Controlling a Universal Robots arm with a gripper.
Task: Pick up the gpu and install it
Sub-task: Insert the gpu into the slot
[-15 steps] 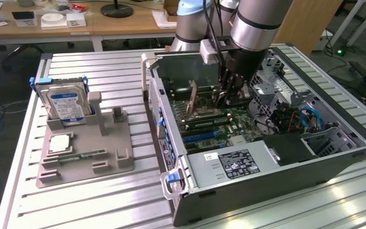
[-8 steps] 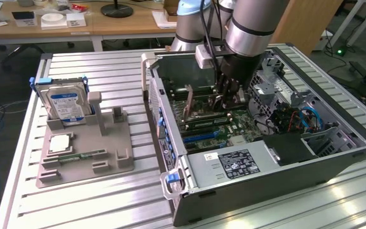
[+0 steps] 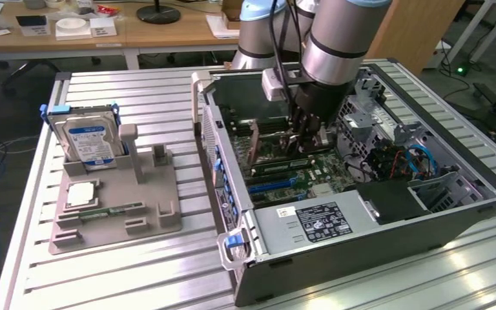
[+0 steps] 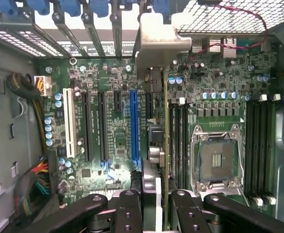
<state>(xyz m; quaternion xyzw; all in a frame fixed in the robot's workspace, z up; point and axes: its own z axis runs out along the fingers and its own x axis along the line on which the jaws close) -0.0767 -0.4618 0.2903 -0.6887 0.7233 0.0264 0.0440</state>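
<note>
Your work surface is a ribbed silver metal table point(image 3: 144, 90) in a room with two wooden desks point(image 3: 144, 35) behind it. One black tower computer case point(image 3: 403, 226) lies on its side on the table, side panel off, its interior facing up. One silver robot arm point(image 3: 338, 45) reaches down into it.

On the exterior view's left, one grey moulded holder point(image 3: 119, 219) sits on the table. It carries one silver hard drive with a blue-white label point(image 3: 90, 142) standing upright, one square silver processor chip point(image 3: 82, 194) lying flat, and one narrow green memory stick point(image 3: 114, 210).

Your black gripper point(image 3: 304, 135) is low inside the case. In the wrist view the gripper point(image 4: 155, 213) is narrowed onto the gpu point(image 4: 155, 138), a thin green card seen edge-on, with the black fingers point(image 4: 128, 208) pressing its two faces. The card stands on edge over the green motherboard point(image 4: 108, 77), between one long blue slot point(image 4: 134, 128) and one empty square processor socket point(image 4: 217, 160). One white slot point(image 4: 69, 124) lies further off.

You cannot tell whether the card's lower edge touches a slot. In the exterior view the gripper hides most of the card.
</note>
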